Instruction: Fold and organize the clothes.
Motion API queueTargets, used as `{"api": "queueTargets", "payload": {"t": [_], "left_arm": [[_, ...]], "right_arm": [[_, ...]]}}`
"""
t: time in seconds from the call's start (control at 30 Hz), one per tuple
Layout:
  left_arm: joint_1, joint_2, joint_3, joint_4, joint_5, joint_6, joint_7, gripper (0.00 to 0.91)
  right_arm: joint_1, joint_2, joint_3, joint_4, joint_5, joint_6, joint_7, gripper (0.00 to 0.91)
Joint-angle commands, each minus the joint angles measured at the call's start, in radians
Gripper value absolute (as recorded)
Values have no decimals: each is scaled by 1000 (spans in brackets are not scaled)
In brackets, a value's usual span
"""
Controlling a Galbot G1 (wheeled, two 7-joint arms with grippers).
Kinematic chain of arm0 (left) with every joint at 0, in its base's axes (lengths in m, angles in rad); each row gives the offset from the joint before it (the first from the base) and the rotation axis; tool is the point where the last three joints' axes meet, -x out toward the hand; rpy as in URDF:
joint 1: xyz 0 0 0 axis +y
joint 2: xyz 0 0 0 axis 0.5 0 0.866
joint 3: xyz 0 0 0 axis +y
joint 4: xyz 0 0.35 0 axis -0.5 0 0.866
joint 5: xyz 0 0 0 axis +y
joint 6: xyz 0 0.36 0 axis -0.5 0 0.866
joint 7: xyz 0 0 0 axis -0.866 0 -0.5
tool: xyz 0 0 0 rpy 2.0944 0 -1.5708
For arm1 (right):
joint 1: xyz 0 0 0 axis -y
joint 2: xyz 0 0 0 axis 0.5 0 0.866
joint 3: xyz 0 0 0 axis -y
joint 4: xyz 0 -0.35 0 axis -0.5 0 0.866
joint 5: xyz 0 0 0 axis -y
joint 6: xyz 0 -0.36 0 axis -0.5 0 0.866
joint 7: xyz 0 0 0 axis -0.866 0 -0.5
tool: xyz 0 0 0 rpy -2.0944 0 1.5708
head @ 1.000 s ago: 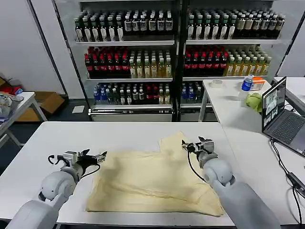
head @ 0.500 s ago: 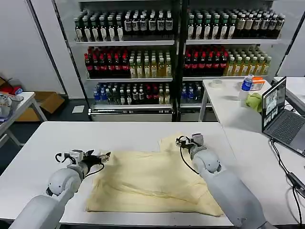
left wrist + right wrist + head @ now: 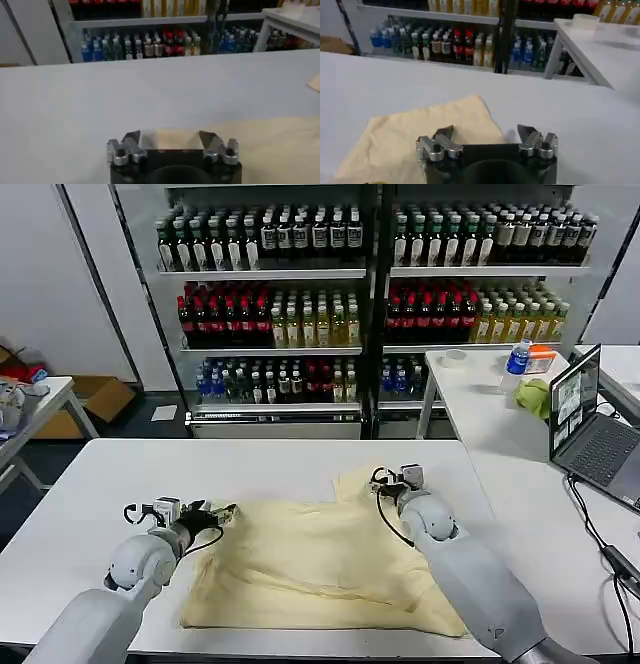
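The clothes (image 3: 320,559) are one pale cream-yellow garment lying mostly flat on the white table (image 3: 110,474), with one flap pointing toward the far right. My left gripper (image 3: 222,512) is at the garment's far-left corner. In the left wrist view the left gripper (image 3: 170,136) stands open low over the table, with the cream edge (image 3: 270,132) just reaching between its jaws. My right gripper (image 3: 380,481) is at the far flap. In the right wrist view the right gripper (image 3: 485,131) is open, straddling the corner of the flap (image 3: 420,135).
Shelves of bottles (image 3: 350,294) stand behind the table. A second white table at the right holds a laptop (image 3: 590,419), a yellow-green cloth lump (image 3: 535,396) and a water bottle (image 3: 517,359). A small side table (image 3: 30,409) stands at the far left.
The left gripper has crept right, up to the garment's left corner. The right gripper has moved away from me and slightly left, onto the far flap. The garment has barely shifted.
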Motion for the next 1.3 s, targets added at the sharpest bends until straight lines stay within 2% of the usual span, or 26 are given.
{"api": "queueTargets", "payload": {"t": [0.03, 0.63, 1.3], "left_arm": [[-3, -1, 6, 8, 0, -1, 1, 10], [19, 2, -4, -19, -4, -2, 17, 10], [87, 43, -78, -157, -32, -2, 25, 10]], "right_arm": [[8, 5, -8, -26, 11, -4, -3, 0], [-26, -3, 27, 51, 15, 2, -5, 0], [-182, -116, 117, 399, 21, 1, 12, 0]]}}
